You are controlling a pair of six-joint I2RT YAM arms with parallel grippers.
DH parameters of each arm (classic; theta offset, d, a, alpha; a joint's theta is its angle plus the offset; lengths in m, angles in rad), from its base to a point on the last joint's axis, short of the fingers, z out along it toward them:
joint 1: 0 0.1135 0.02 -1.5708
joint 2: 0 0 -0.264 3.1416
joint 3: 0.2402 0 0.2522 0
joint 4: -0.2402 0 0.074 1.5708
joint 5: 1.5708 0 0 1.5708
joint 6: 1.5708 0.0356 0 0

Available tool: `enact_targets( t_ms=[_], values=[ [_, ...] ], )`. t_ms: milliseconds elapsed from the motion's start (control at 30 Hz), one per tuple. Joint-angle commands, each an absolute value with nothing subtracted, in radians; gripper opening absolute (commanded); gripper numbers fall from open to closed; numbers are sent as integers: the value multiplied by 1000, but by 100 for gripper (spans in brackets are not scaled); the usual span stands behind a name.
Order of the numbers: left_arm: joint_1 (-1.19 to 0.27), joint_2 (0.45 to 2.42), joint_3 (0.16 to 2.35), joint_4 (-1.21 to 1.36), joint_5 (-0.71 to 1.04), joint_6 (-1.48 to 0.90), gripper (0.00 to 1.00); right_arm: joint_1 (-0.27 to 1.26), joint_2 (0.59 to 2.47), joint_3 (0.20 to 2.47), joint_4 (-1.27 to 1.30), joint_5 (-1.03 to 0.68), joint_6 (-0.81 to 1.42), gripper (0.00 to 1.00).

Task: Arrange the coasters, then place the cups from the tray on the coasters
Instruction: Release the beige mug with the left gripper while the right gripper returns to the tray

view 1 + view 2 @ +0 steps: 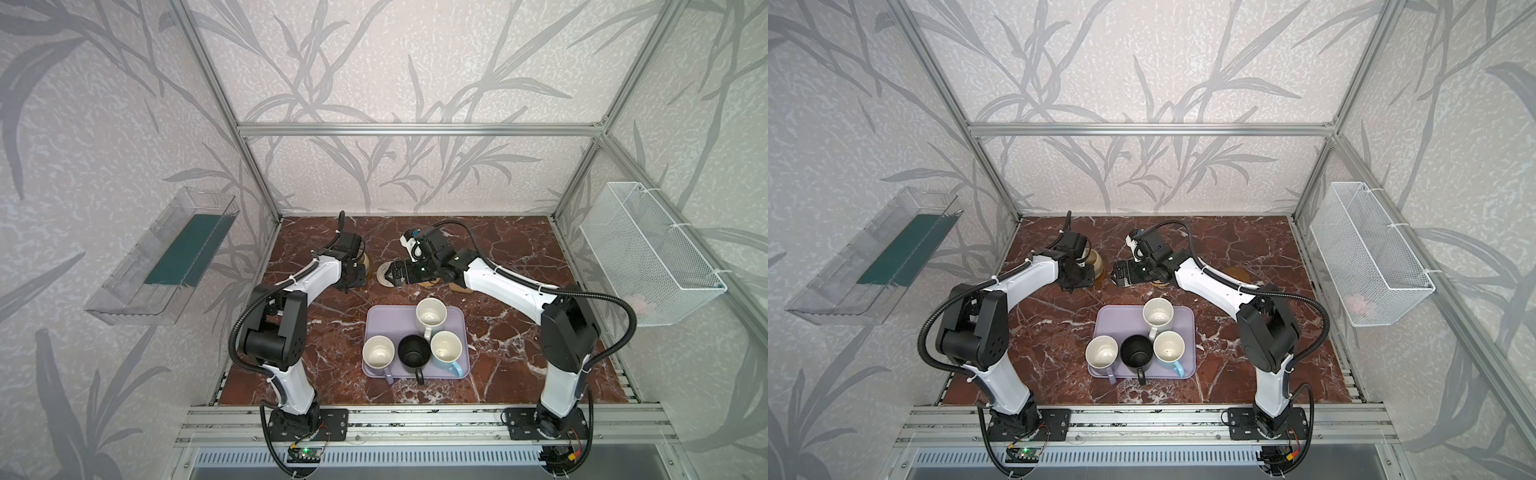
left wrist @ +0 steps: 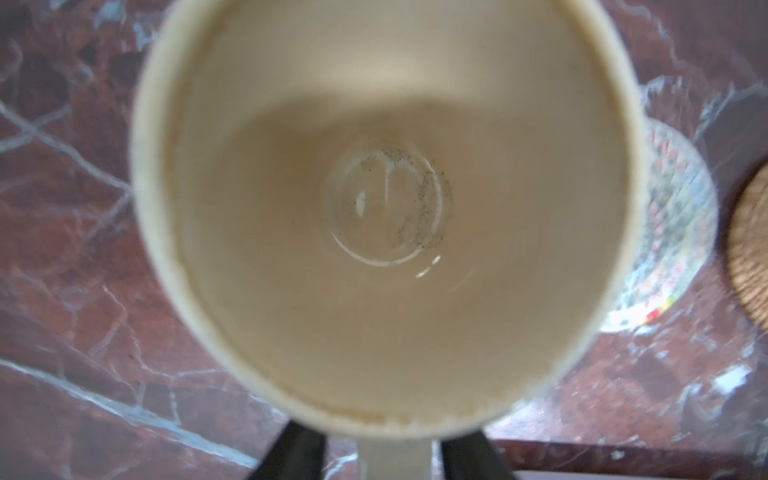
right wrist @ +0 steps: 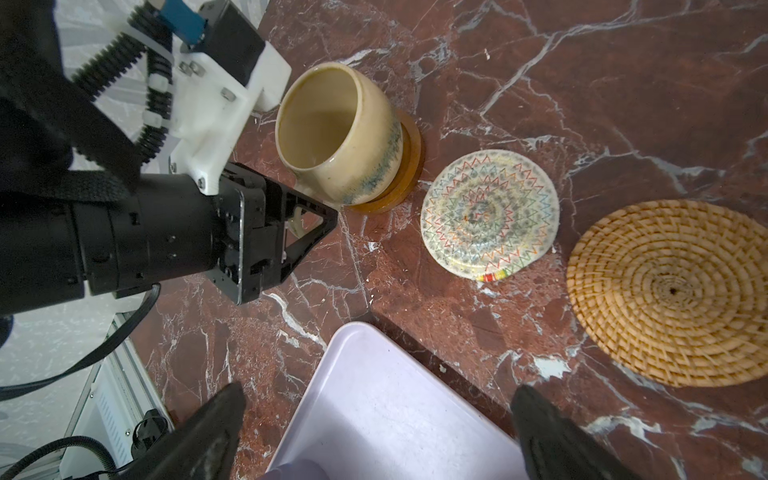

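Tray (image 1: 386, 320) is set at lower centre of the table (image 1: 324, 345) in both top views. Four cups are stood upright on it. Lilac cup (image 1: 378, 351), black cup (image 1: 414, 353) and blue cup (image 1: 446, 347) are lined up close side by side along the near edge. White cup (image 1: 431, 312) is placed behind them, at the far edge.

Right end effector (image 3: 378, 392) is held above the table just beyond the tray's far edge. It is pointed toward frame left in the top views, jaws wide, nothing held.

Left end effector (image 2: 392, 451), centre left in the top views: jaws are parted narrowly. One finger (image 2: 291, 453) is seen on either side of the beige cup's handle, with a small gap to each; the handle is not gripped.

Beige cup (image 3: 338, 137) is stood upright on an amber coaster (image 3: 411, 166). Woven coaster (image 3: 490, 214) is laid just beside the amber one. Rattan coaster (image 3: 673, 291) is laid next along, apart from it.
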State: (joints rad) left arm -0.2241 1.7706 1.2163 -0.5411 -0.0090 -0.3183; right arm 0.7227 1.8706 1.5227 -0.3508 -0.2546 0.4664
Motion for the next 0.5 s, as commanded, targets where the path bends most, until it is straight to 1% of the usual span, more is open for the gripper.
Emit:
enact_targets(
  t_ms=[0,133,167,200,467],
  values=[
    [-221,1747,1209,-568,-25,-322,68,726,1810,1511,-388,-238,451,99],
    [-222,1691,1200,-574,-41,-345,91,728,1770,1509,-452,-185,431,99],
    [-222,1675,1201,-581,-44,-348,93,727,1757,1508,-472,-172,423,99],
    [-222,1661,1204,-591,-50,-352,99,730,1744,1504,-486,-160,418,99],
    [-222,1505,1224,-679,19,-422,99,754,1583,1432,-656,-26,406,99]
  ],
)
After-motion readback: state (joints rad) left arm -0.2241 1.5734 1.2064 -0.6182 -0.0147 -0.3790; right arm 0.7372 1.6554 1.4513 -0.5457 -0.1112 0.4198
